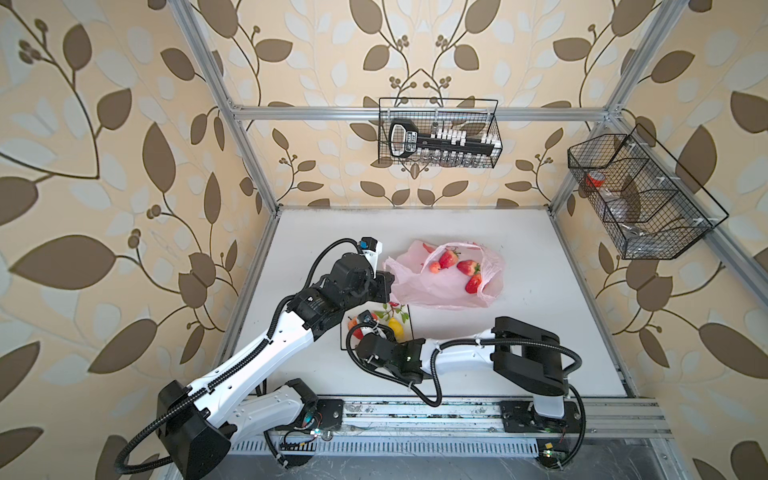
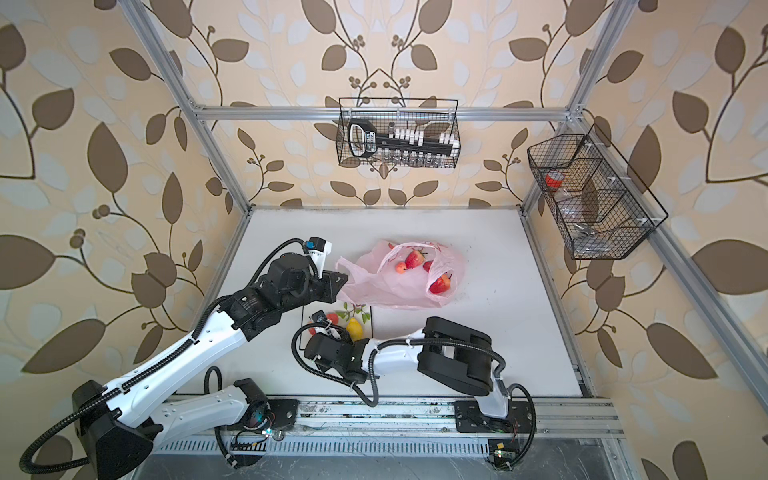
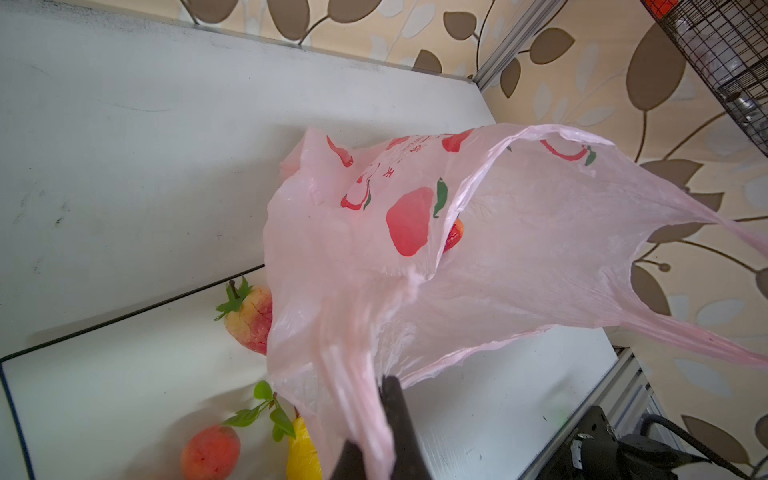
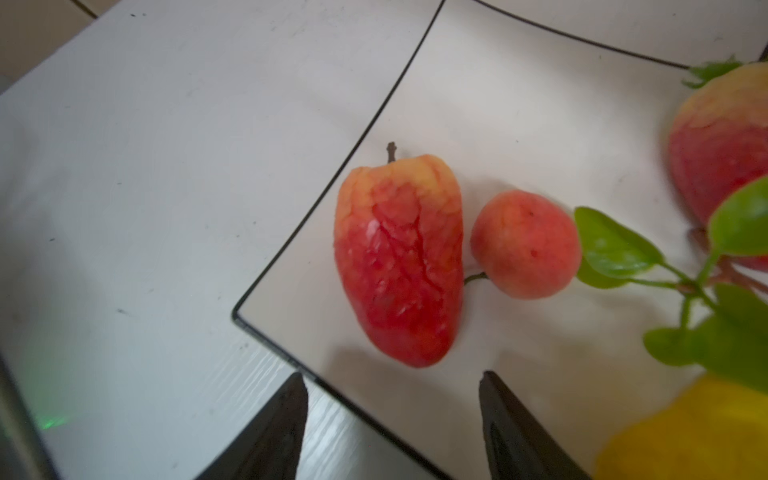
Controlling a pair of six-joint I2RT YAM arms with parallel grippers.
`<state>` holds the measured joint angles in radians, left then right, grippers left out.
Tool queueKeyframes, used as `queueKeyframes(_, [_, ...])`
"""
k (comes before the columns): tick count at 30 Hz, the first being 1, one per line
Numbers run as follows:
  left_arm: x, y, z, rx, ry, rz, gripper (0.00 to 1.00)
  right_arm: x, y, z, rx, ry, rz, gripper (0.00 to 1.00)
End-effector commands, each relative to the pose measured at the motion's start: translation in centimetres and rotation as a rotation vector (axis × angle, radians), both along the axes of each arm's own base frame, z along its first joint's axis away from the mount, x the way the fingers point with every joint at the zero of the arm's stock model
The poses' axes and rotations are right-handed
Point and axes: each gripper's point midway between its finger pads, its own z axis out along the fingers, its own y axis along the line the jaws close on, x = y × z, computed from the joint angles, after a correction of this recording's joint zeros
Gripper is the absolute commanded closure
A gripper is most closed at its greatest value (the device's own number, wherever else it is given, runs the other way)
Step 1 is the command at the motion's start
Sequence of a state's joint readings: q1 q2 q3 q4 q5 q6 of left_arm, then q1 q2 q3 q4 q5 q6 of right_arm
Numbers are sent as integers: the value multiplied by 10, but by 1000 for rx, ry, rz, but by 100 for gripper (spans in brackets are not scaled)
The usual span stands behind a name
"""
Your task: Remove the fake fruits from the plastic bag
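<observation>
While L gripper (image 3: 376, 419) clamps bag (image 1: 432, 291) at left edge, R gripper (image 4: 391, 376) open, empty, above near plate (image 4: 498, 124); hard tug cld tip bag, spill strawberries (image 1: 467, 267) across table (image 1: 540, 332).

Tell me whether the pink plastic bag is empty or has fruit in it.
Not empty. In both top views the plastic bag lies open-mouthed, with red strawberries and a small peach inside.
</observation>
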<state>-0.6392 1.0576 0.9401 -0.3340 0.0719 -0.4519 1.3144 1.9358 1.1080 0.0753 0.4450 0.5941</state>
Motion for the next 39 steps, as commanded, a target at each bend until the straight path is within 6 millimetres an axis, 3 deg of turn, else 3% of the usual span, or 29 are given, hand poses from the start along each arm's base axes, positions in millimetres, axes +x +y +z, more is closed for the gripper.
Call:
queueKeyframes(1, [0, 2, 28, -47, -51, 0, 100, -23, -7, 27, 50, -29, 34, 34])
queueKeyframes(5, [-1, 3, 27, -48, -53, 0, 100, -54, -23, 47, 107, -50, 105, 34])
queueKeyframes(9, [-3, 3, 26, -50, -49, -1, 100, -74, -52, 59, 112, -79, 118, 39])
queueKeyframes(12, [-5, 4, 23, -52, -44, -4, 100, -80, -78, 72, 132, -96, 101, 42])
queueKeyframes(17, [-10, 5, 19, -75, -27, -3, 100, -76, -116, 112, 236, -134, 59, 47])
queueKeyframes(22, [-16, 3, 9, -98, 1, -17, 100, -59, -153, 156, 329, -193, -61, 56])
queueKeyframes(30, [-21, -3, 4, -125, 28, -46, 100, -6, -174, 208, 377, -242, -191, 68])
queueKeyframes(33, [-21, -2, 5, -131, 26, -41, 100, 20, -165, 207, 362, -199, -178, 68])
queueKeyframes(39, [-21, -3, 5, -181, 36, -24, 100, 67, -161, 177, 337, -110, -295, 72])
